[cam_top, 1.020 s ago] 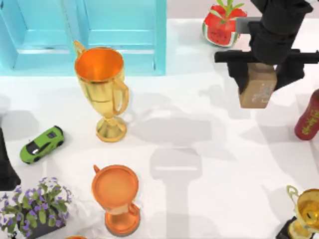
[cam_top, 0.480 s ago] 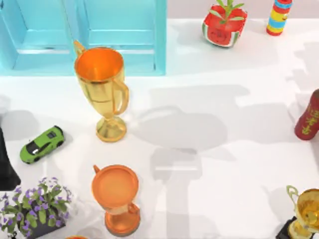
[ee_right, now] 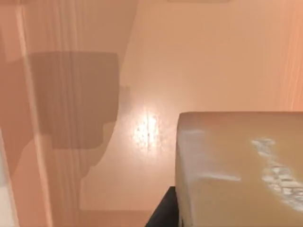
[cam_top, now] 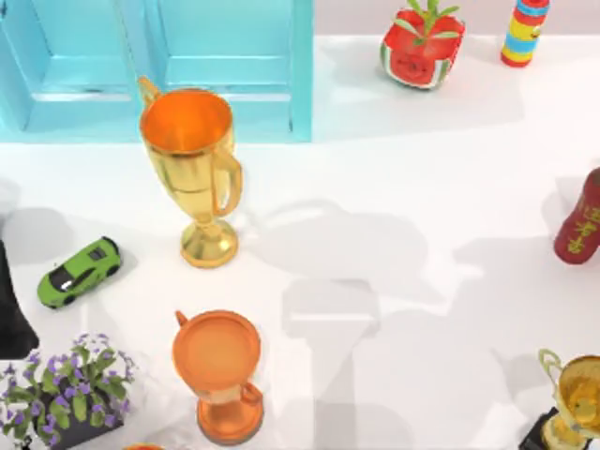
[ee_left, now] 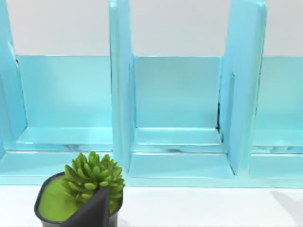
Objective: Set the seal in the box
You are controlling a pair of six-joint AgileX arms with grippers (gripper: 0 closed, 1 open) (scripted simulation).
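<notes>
The seal (ee_right: 241,170) is a tan wooden block with pale markings, seen very close in the right wrist view. My right gripper is shut on it, with a dark finger (ee_right: 163,213) showing at its edge, and the smooth peach-orange box lies behind. A turquoise rack with upright dividers stands at the table's far left. Its open compartments (ee_left: 177,109) face the left wrist camera. My left arm (cam_top: 9,319) rests at the table's left edge, and a dark part of its gripper (ee_left: 94,213) sits beside a succulent pot (ee_left: 83,189).
A tall gold trophy (cam_top: 192,164) stands in front of the rack, with an orange cup (cam_top: 217,370) nearer. A green toy car (cam_top: 79,272) and purple flowers (cam_top: 66,389) sit left. A watermelon pot (cam_top: 422,47), striped cylinder (cam_top: 523,28), red cylinder (cam_top: 579,220) and small gold trophy (cam_top: 574,398) line the right.
My right arm, holding the seal at the upper right of the top view one second ago, has left that view. Its shadow has drifted across the middle of the table.
</notes>
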